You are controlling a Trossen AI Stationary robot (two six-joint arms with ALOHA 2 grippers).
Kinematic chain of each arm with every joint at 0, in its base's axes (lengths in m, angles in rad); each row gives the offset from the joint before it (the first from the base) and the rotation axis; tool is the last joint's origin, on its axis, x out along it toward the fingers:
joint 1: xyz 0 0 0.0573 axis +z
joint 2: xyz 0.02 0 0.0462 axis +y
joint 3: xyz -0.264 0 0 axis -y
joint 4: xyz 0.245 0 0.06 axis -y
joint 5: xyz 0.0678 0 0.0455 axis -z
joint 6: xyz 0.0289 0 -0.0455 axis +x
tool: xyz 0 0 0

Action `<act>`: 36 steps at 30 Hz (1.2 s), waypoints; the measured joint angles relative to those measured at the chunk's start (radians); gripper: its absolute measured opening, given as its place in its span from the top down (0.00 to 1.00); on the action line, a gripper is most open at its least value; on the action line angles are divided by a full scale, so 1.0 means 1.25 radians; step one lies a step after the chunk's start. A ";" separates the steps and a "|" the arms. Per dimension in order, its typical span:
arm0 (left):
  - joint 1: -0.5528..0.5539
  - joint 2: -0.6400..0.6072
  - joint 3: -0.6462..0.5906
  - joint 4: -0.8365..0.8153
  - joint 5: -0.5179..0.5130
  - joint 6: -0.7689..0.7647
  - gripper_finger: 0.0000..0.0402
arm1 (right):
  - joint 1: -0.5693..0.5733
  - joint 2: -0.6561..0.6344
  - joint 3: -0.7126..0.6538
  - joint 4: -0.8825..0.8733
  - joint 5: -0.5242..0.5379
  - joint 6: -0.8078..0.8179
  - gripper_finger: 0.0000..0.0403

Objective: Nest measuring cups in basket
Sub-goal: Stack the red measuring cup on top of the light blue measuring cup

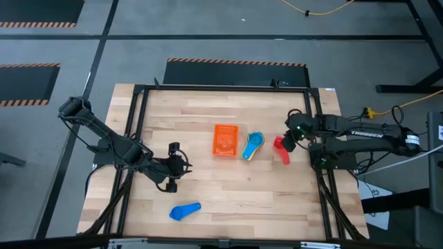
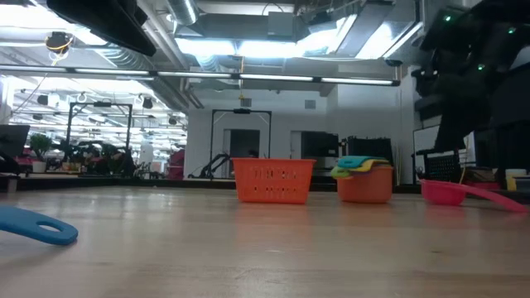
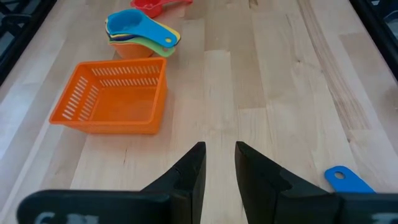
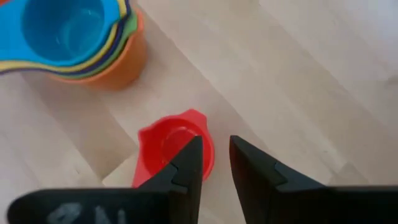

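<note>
The orange mesh basket [image 1: 225, 140] [image 3: 112, 96] [image 2: 273, 180] stands on the table's middle with nothing in it. Right of it, several measuring cups sit nested in a stack [image 1: 252, 145] [image 4: 74, 37] [image 2: 364, 178], light blue on top, orange at the bottom. The red cup [image 1: 280, 149] [image 4: 174, 152] [image 2: 447, 192] rests upright on the table. One blue cup [image 1: 185, 211] [image 3: 348, 180] [image 2: 33, 225] lies near the near edge. My right gripper [image 1: 286, 137] [image 4: 216, 155] hovers above the red cup, slightly open. My left gripper [image 1: 184, 165] [image 3: 220, 158] waits left of the basket, slightly open.
A black frame [image 1: 138, 97] runs round the wooden table top. Bare wood lies between the basket and the blue cup, and along the far side of the table.
</note>
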 joint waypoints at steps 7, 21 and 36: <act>0.000 0.000 0.000 0.000 0.000 0.000 0.80 | -0.026 0.087 0.000 0.008 -0.019 -0.010 0.79; 0.000 0.000 0.000 0.000 0.000 0.000 0.80 | -0.034 0.216 0.000 0.007 -0.020 -0.011 0.79; 0.000 0.000 0.000 0.000 0.000 0.000 0.80 | -0.034 0.236 0.000 0.008 -0.025 -0.013 0.79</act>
